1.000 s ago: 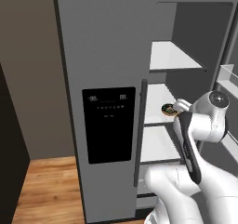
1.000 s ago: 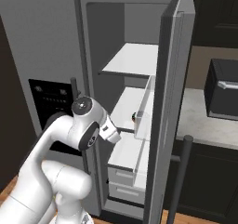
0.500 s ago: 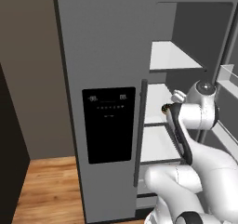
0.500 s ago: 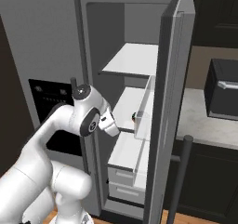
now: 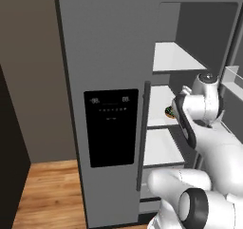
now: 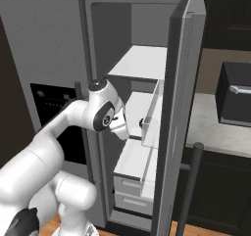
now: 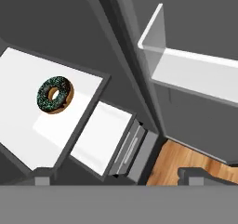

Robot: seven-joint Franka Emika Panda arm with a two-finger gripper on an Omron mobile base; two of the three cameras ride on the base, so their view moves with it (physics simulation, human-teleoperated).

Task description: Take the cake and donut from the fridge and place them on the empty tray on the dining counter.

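Fingers (image 7: 116, 180) stand wide apart with nothing between them; in the hand view their two dark tips rise at the bottom edge, one at about 7 o'clock and one at about 5 o'clock; they touch nothing. In that view the donut (image 7: 55, 95) lies flat on a white shelf (image 7: 28, 125) at roughly 9 o'clock, well apart from both tips, its dark icing flecked with green and its tan edge showing along the lower side. A clear door bin (image 7: 186, 65) crosses the upper right at about 2 o'clock; grey drawer fronts (image 7: 132, 148) sit near the middle bottom; a patch of wooden floor (image 7: 186, 160) shows at about 5 o'clock.

From the left base view the fridge (image 5: 109, 81) has its right door open and its left door shut, with the black dispenser panel (image 5: 111, 127) on the shut door and a long vertical handle (image 5: 143, 133) just beside it; the white arm (image 5: 201, 107) reaches into the open compartment at the level of the middle shelf, and a sliver of the donut (image 5: 169, 111) peeks out just to the left of the arm, on that shelf.

From the right base view the arm's wrist (image 6: 105, 115) sits inside the fridge (image 6: 49, 44) opening at mid height; the small dark spot near the door bin may be the donut, though it is too small to be sure. A dark appliance (image 6: 235, 95) stands on a pale worktop (image 6: 215, 127) at 3 o'clock.
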